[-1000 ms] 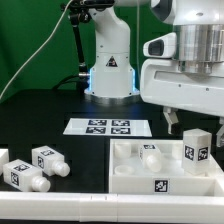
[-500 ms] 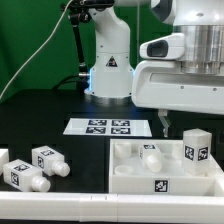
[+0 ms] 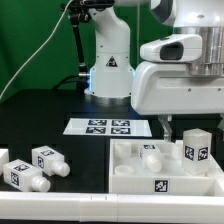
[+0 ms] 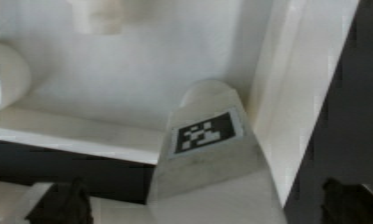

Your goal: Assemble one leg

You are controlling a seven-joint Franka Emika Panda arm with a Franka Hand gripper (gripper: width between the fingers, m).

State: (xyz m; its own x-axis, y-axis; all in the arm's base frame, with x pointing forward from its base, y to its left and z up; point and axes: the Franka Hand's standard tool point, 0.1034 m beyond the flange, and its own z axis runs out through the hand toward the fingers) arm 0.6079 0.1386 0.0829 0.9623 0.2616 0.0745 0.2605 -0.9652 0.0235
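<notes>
black table under us, marker board behind. white tray up front; leg upright in its corner. our gripper hovers apart, nothing held, jaws open. we judge leg light, rigid, slick: take flat sides.

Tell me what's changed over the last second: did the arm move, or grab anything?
The arm's wrist housing turned in place, keeping the gripper above the tray beside the upright leg. Nothing was grasped or released. The upright leg, tray, the loose legs and the marker board stayed put.
</notes>
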